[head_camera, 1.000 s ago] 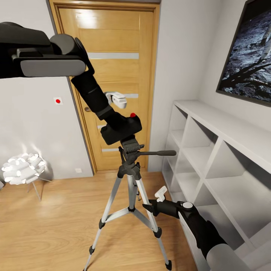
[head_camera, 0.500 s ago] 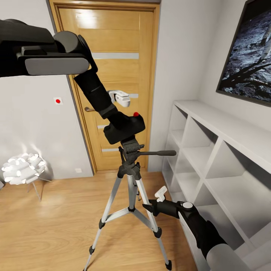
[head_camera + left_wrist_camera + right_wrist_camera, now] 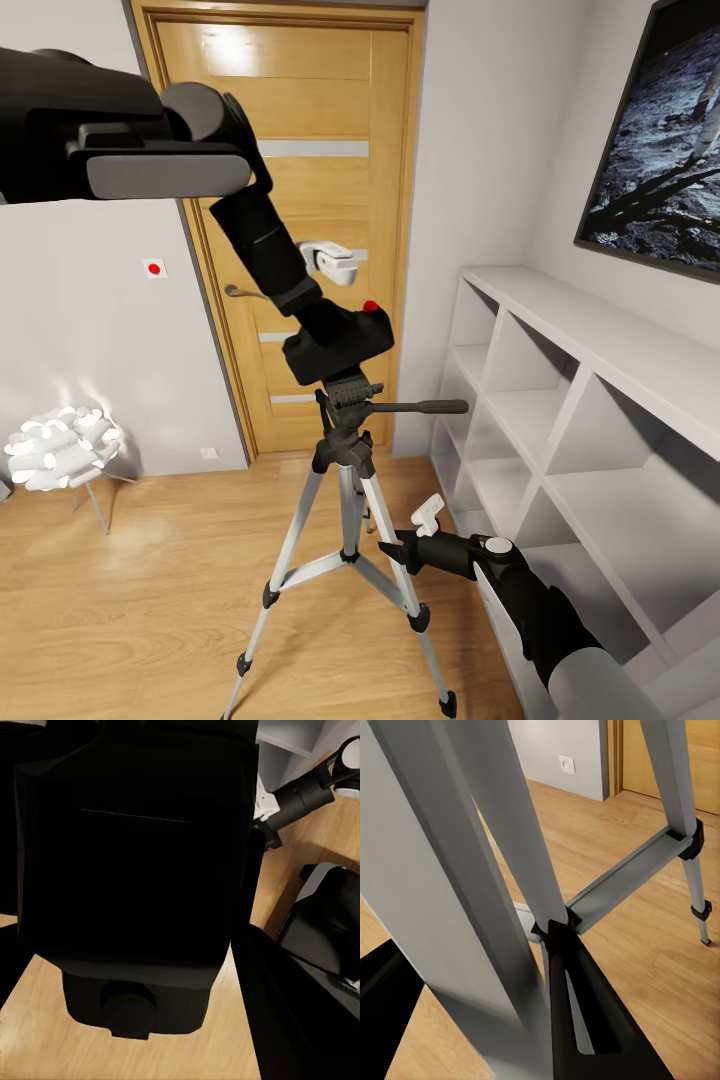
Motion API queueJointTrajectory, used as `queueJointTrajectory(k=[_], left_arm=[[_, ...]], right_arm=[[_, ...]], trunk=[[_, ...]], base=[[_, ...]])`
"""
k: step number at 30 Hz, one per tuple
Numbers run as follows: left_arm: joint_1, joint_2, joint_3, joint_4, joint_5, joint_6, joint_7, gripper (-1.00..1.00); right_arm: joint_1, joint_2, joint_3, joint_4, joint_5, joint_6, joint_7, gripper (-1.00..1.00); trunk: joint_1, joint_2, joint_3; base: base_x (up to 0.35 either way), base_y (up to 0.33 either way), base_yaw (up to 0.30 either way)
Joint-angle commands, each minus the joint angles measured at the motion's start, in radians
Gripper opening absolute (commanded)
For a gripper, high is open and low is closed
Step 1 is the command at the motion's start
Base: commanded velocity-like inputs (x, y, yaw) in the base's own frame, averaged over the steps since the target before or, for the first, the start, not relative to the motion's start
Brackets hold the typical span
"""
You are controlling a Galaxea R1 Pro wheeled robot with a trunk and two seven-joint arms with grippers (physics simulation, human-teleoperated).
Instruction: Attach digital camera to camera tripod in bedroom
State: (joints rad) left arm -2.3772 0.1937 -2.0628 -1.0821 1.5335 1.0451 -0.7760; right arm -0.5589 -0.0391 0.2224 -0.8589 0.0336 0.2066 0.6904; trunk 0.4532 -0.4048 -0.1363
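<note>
**Camera over the tripod head**

Camera (image 3: 338, 343), rigid and boxy, held in the left hand (image 3: 318, 322), closed on its body, just above the tripod (image 3: 345, 470) pan head before the door (image 3: 300, 180). Probably light but fragile; best gripped by its flat sides. Right hand (image 3: 418, 528) around a tripod leg; its opening cannot be told.
</note>
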Motion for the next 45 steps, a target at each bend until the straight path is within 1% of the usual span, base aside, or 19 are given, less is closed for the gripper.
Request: queueJointTrajectory(k=[1, 10, 24, 25, 34, 40, 41, 42, 44, 45], left_arm=[[-0.002, -0.002, -0.003, 0.001, -0.001, 0.002, -0.006, -1.00], [-0.002, -0.008, -0.008, 0.006, -0.001, 0.002, -0.008, -1.00], [-0.001, -0.005, -0.009, 0.016, -0.001, 0.002, -0.010, -1.00], [-0.001, -0.005, -0.009, 0.016, -0.002, 0.002, -0.010, 1.00], [0.000, -0.008, 0.000, 0.021, -0.001, 0.002, -0.013, 1.00], [0.000, -0.007, -0.001, 0.022, -0.002, 0.002, -0.014, 1.00], [0.000, -0.005, -0.001, 0.022, -0.002, 0.002, -0.014, 1.00], [0.000, 0.005, 0.000, 0.035, -0.001, 0.002, -0.013, 1.00], [0.000, 0.020, 0.002, 0.083, 0.001, 0.002, -0.011, 1.00], [0.001, 0.039, 0.004, 0.148, 0.006, 0.002, -0.009, 1.00]], right_arm=[[-0.001, -0.001, 0.003, -0.002, 0.002, 0.002, -0.069, -1.00], [-0.001, -0.001, 0.003, -0.002, 0.002, 0.002, -0.069, -1.00], [-0.001, -0.001, 0.003, -0.002, 0.002, 0.002, -0.069, -1.00], [-0.001, -0.001, 0.003, -0.002, 0.002, 0.002, -0.069, -1.00], [-0.001, -0.001, 0.003, -0.002, 0.003, 0.002, -0.069, -1.00], [-0.001, -0.001, 0.003, -0.002, 0.003, 0.002, -0.069, -1.00], [-0.001, -0.001, 0.003, -0.002, 0.003, 0.002, -0.069, -1.00], [-0.001, -0.001, 0.003, -0.002, 0.003, 0.002, -0.069, -1.00], [-0.001, -0.001, 0.003, -0.002, 0.003, 0.002, -0.069, -1.00], [-0.001, -0.001, 0.003, -0.002, 0.003, 0.001, -0.069, -1.00]], trunk=[[0.001, -0.002, -0.002], [0.001, -0.002, -0.002], [0.001, -0.002, -0.002], [0.001, -0.002, -0.002], [0.001, -0.002, -0.002], [0.001, -0.002, -0.002], [0.001, -0.002, -0.002], [0.001, -0.002, -0.002], [0.001, -0.002, -0.002], [0.001, -0.002, -0.002]], base=[[0.000, 0.000, 0.000], [0.000, 0.000, 0.000], [0.000, 0.000, 0.000], [0.000, 0.000, 0.000], [0.000, 0.000, 0.000], [0.000, 0.000, 0.000], [0.000, 0.000, 0.000], [0.000, 0.000, 0.000], [0.000, 0.000, 0.000], [0.000, 0.000, 0.000]])
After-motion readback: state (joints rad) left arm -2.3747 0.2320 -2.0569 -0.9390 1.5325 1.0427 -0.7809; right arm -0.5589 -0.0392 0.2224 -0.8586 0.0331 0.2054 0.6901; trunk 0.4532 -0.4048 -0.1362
